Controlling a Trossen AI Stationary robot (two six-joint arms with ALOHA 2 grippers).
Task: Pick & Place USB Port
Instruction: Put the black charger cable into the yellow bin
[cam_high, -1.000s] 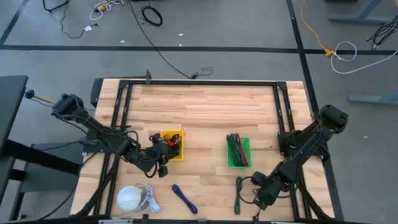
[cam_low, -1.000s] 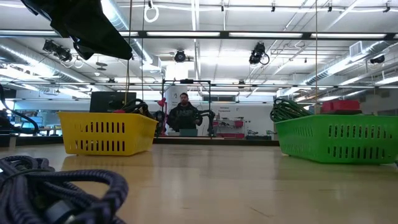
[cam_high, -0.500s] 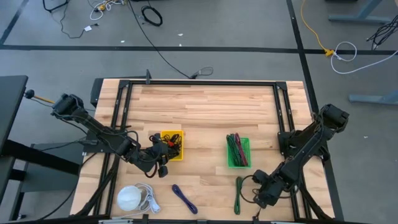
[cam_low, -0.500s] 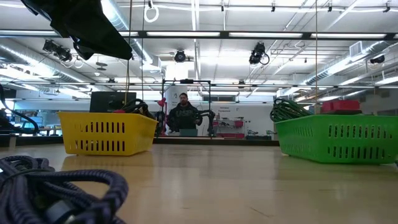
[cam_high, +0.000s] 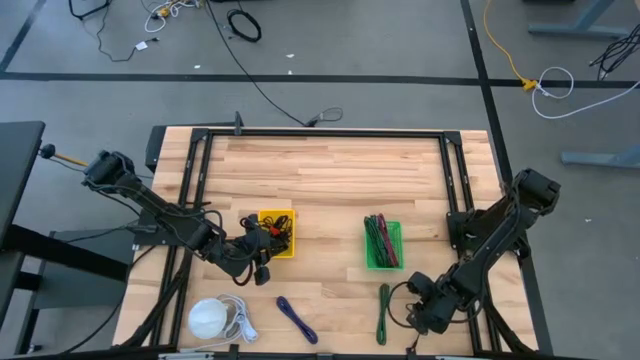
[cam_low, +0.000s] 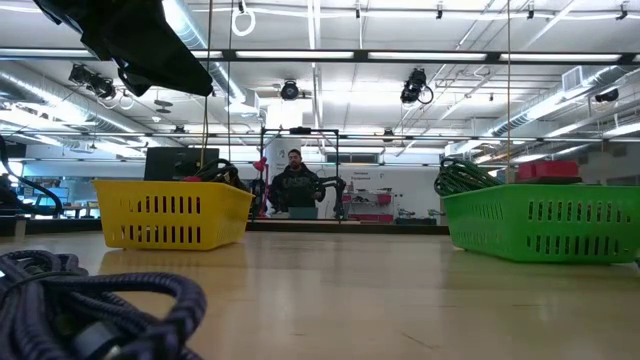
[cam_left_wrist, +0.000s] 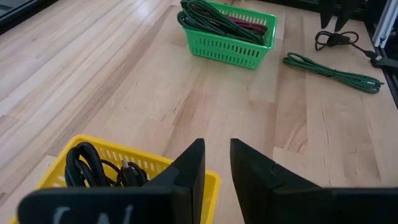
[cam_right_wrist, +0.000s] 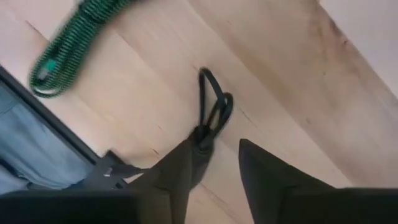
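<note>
- My left gripper shows dark fingers above a yellow basket with slotted walls, black cables coiled in it.
- Right of the yellow basket, a bright green basket holds dark green and red cables.
- Near the green basket lies a green cable braided with black flecks.
- My right gripper, dark too, hangs over a black cable loop beside that green cable.
- Below the yellow basket: a white coiled cable and a purple-blue cable.
- The table is pale striped wood, framed in black.
</note>
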